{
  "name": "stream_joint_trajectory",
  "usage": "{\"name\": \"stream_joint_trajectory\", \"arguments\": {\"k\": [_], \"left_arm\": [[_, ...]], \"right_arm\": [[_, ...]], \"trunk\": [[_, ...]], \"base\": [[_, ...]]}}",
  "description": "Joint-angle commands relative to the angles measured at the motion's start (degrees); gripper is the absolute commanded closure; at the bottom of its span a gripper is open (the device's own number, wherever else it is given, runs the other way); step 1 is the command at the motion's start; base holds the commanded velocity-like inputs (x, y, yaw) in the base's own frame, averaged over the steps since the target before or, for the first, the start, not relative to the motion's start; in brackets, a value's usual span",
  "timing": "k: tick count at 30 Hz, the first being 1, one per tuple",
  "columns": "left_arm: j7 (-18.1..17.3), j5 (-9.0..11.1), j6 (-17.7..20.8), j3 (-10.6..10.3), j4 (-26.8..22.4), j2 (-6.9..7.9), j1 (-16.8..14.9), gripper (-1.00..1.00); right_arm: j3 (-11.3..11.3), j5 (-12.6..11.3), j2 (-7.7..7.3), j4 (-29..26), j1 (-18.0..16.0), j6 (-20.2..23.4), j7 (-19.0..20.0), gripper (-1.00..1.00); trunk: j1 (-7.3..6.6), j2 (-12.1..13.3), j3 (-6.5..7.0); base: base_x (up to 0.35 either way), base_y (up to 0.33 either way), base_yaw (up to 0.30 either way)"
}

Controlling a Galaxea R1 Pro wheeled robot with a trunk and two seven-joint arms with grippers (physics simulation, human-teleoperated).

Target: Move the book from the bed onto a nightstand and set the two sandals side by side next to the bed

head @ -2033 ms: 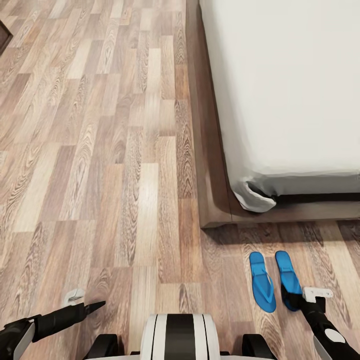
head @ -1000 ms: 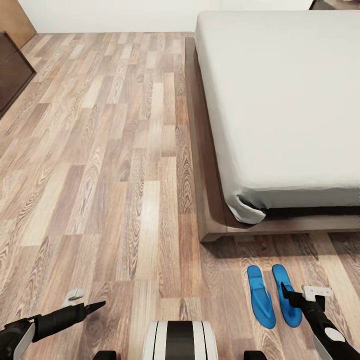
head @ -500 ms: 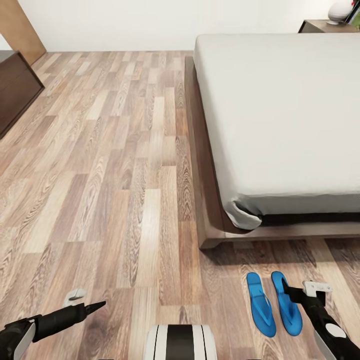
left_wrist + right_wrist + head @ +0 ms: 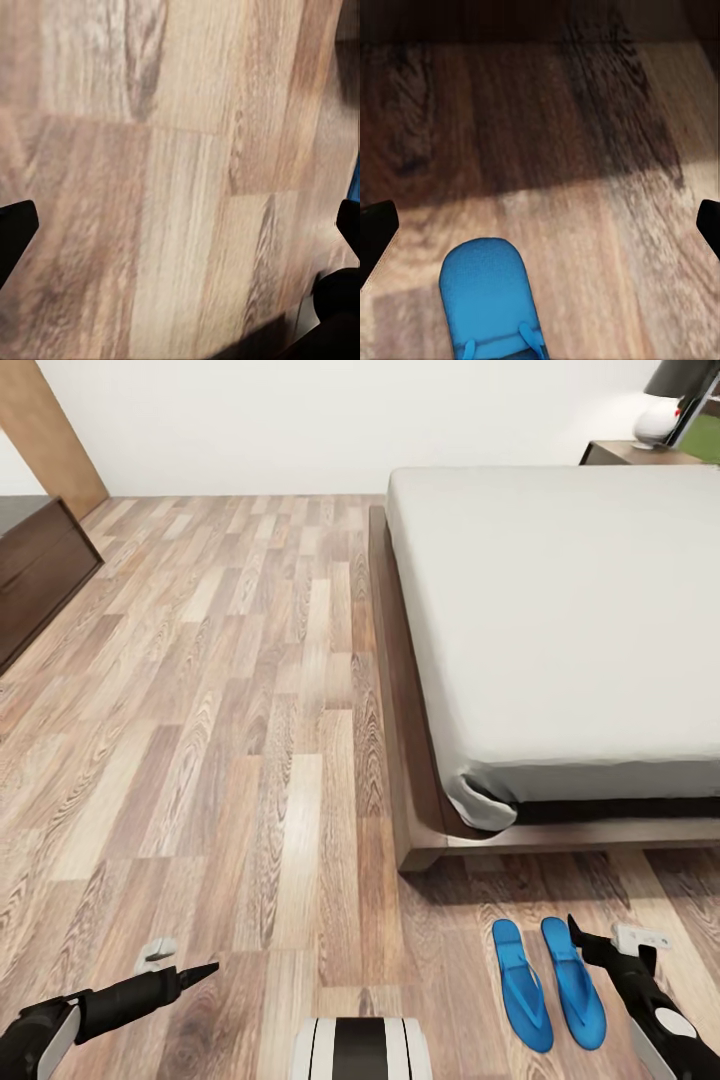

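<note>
The two sandals point(image 4: 548, 984) lie side by side on the wood-plank floor point(image 4: 250, 740), parallel and close together without overlapping, heels toward the foot end of the bed point(image 4: 560, 630). They sit near the bed's foot-end corner, apart from the dark wooden frame point(image 4: 400, 780). The mattress point(image 4: 570, 610) is bare in the part shown; the book cannot be located on it.

The right gripper point(image 4: 608, 948) hangs just beside the outer sandal, above the floor; its dark finger overlaps that sandal's edge in the head view, and contact cannot be confirmed. In the right wrist view the two fingertips point(image 4: 376, 229) stand wide apart at the frame edges, jaws released and holding nothing, with the heel of one sandal point(image 4: 487, 300) between them and farther ahead.

The left gripper point(image 4: 180, 962) is held low over bare floor, well apart from the sandals. Its fingertips point(image 4: 15, 232) are likewise spread, nothing between them.

A nightstand point(image 4: 630, 454) stands beside the bed's head at the far right, carrying a lamp point(image 4: 672, 400). A long low dark cabinet point(image 4: 35, 575) stands at the left wall.
</note>
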Motion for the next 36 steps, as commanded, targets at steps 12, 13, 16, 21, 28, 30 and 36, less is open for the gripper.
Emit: {"name": "stream_joint_trajectory", "arguments": {"k": [12, 13, 16, 21, 28, 30, 36], "left_arm": [[-0.16, 0.19, 0.50, 0.06, 0.01, -0.90, 0.00, -1.00], [-0.16, 0.18, 0.49, 0.06, 0.01, -0.95, 0.00, -1.00], [-0.16, 0.19, 0.49, 0.06, 0.01, -1.08, 0.00, -1.00], [-0.16, 0.16, 0.47, 0.06, 0.01, -1.13, 0.00, -1.00], [-0.16, 0.14, 0.47, 0.06, 0.01, -1.15, -0.01, -1.00], [-0.16, 0.14, 0.47, 0.06, 0.01, -1.15, -0.01, -1.00], [-0.16, 0.14, 0.47, 0.06, 0.01, -1.15, -0.01, -1.00]], "right_arm": [[0.04, -0.57, 0.46, 0.23, -0.01, 0.85, -0.18, -1.00], [0.04, -0.52, 0.49, 0.23, -0.01, 0.88, -0.20, -1.00], [0.23, -0.25, 0.62, 0.14, -0.01, 0.92, -0.33, -1.00], [0.63, -0.04, 0.73, 0.08, -0.01, 0.99, -0.43, -1.00], [0.94, -0.67, 0.56, -0.66, -0.01, 8.05, 5.42, -1.00], [0.94, -0.73, 0.51, -0.76, -0.01, 8.99, 9.39, -1.00], [0.47, -0.82, 0.26, -0.83, -0.01, 17.89, 33.47, -1.00]], "trunk": [[-0.32, 0.15, 2.63], [-0.34, 0.16, 2.85], [-0.42, 0.20, 3.52], [-0.55, 0.27, 4.63], [-0.73, 0.36, 6.18], [-0.78, 0.39, 6.62], [-0.94, 0.47, 7.95]], "base": [[0.000, 0.000, 0.000], [0.000, 0.000, 0.000], [0.000, 0.000, 0.000], [0.000, 0.000, 0.000], [0.000, 0.000, 0.000], [0.000, 0.000, 0.000], [0.000, 0.000, 0.000]]}}
